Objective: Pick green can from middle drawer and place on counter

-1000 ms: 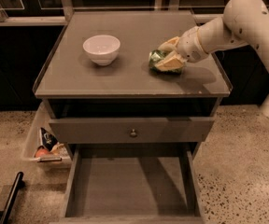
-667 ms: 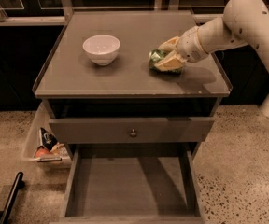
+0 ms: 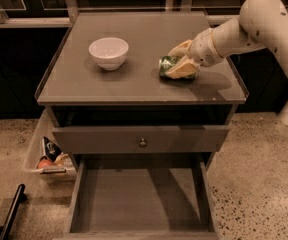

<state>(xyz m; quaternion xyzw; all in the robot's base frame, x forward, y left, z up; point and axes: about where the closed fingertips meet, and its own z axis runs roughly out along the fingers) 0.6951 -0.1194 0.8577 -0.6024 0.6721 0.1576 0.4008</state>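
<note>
Grey middle drawer (image 3: pixel 139 201) is pulled out wide at the bottom of the cabinet, w/ bare flat floor showing. Above it sits 1 drawer front w/ round knob (image 3: pixel 142 142), out only slightly. White bowl (image 3: pixel 108 51) stands toward the back-left corner of the surface (image 3: pixel 134 86); its inside shows plain white. Pale bin (image 3: pixel 34 151) sits on the floor at the cabinet's left side and holds a few small items: a dark packet, sth round & orange-red, and a pale packet. Can't tell what they are.

Counts: 1 bowl, 1 green can (image 3: pixel 167 65), 2 drawers in view, 1 bin, 1 claw (image 3: pixel 180 63).

Green can is on the surface, right of centre & nearer the right edge, well apart from the bowl. It lies tilted rather than upright. Claw reaches in from the right edge on a white arm (image 3: pixel 256 21), w/ its beige fingers (image 3: pixel 185 70) opening around the can, one at the back & one at the front.

Vs 1 s ago: claw has begun to open. Claw, can, bowl & both drawers are all in the same spots.
</note>
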